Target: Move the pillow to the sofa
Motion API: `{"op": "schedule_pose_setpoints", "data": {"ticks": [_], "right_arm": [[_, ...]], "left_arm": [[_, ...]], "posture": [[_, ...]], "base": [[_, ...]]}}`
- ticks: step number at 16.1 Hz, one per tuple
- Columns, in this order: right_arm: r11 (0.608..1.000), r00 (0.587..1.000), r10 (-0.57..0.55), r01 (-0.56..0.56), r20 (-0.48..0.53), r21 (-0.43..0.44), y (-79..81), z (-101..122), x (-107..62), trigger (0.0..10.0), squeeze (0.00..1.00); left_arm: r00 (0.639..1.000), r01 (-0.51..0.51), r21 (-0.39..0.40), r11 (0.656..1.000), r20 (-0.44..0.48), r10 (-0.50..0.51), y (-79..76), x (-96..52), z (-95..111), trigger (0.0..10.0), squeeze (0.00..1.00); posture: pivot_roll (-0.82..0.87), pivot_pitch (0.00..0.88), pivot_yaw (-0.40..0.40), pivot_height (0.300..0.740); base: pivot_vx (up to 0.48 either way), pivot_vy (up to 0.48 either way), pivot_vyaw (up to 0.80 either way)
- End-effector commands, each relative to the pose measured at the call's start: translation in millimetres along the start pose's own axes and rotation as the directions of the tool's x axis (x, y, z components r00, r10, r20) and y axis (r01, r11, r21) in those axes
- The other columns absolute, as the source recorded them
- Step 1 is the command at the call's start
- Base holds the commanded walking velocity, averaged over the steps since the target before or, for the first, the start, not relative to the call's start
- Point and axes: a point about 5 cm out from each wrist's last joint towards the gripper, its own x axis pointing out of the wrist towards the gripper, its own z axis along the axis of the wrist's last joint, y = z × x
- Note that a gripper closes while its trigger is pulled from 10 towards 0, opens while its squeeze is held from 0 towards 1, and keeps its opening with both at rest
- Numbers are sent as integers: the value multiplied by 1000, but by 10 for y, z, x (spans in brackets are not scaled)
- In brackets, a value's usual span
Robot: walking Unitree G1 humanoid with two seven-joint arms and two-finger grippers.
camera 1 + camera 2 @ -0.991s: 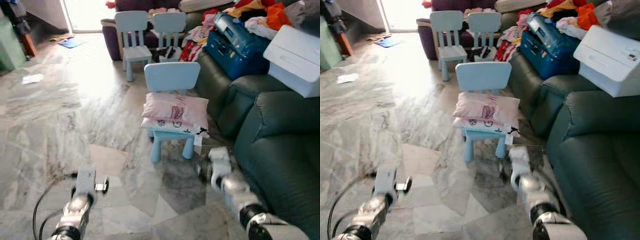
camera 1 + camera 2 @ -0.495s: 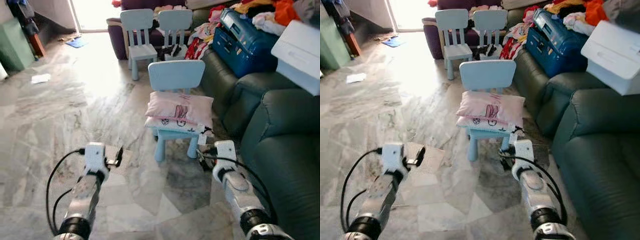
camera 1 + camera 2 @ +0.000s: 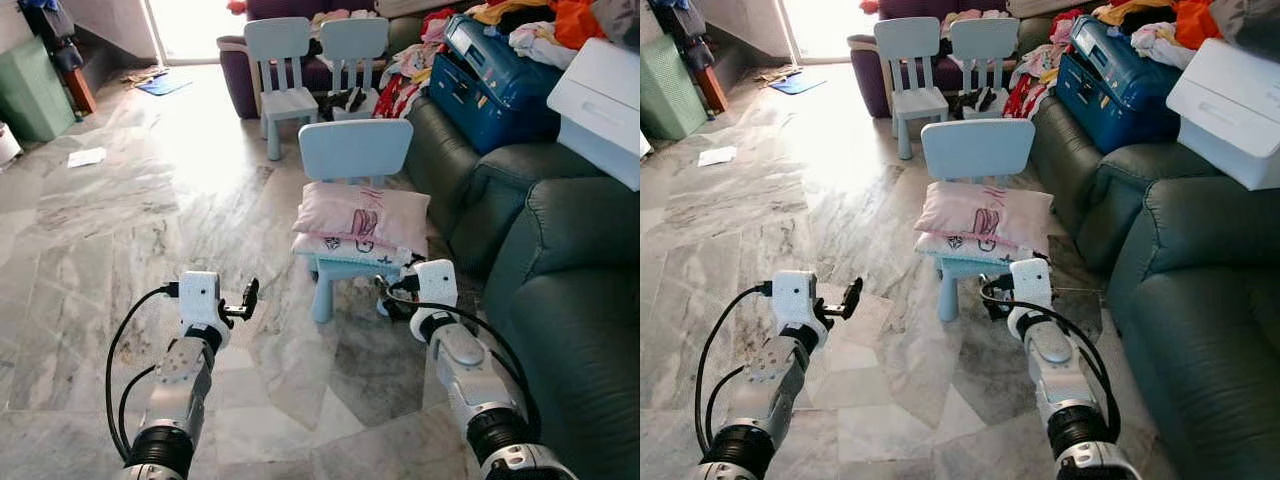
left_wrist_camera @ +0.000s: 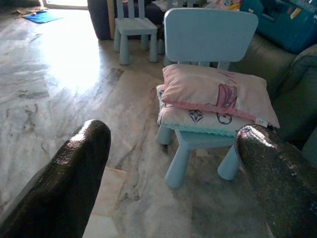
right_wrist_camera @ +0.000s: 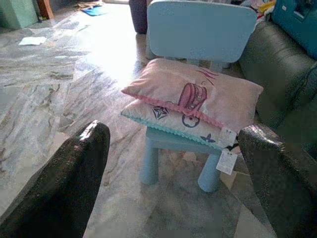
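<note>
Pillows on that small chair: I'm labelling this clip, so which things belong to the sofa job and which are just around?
Job:
pink pillow on the near blue chair
green sofa
left gripper and right gripper, jaws open

Just around:
white pillow underneath
two far chairs
blue suitcase
clothes

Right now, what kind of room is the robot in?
Most likely a home living room. There is a dark green sofa piled with clothes, small light-blue children's chairs, one holding stacked pillows, and a marble-tiled floor.
</note>
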Motion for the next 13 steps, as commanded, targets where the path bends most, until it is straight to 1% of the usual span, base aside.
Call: {"op": "schedule_pose_setpoints", "data": {"ticks": [1, 4, 9, 13], "right_arm": [[1000, 1000, 13, -12, 14, -10, 42, 29, -6, 10000, 0], [1000, 1000, 2, -2, 16, -4, 34, 19, -42, 10000, 0], [999, 1000, -7, 7, 15, -33, -25, 32, -73, 10000, 0], [999, 1000, 3, -2, 19, -49, -23, 63, -67, 10000, 0]], "left_arm": [[1000, 15, 5, 1000, -15, -15, -14, -7, -1, 10000, 0], [999, 7, 17, 1000, -44, -7, -13, -16, -24, 10000, 0], [999, 17, -9, 1000, -43, -17, -50, -12, -16, 10000, 0], [998, 23, -16, 1000, -54, -24, -77, -10, -34, 10000, 0]], "posture": [[-152, 15, 33, 740], [-159, 19, 38, 740], [-174, 25, 23, 740], [-177, 16, 21, 740]], "base": [[356, 0, 0], [447, 0, 0], [480, 0, 0], [480, 0, 0]]}}
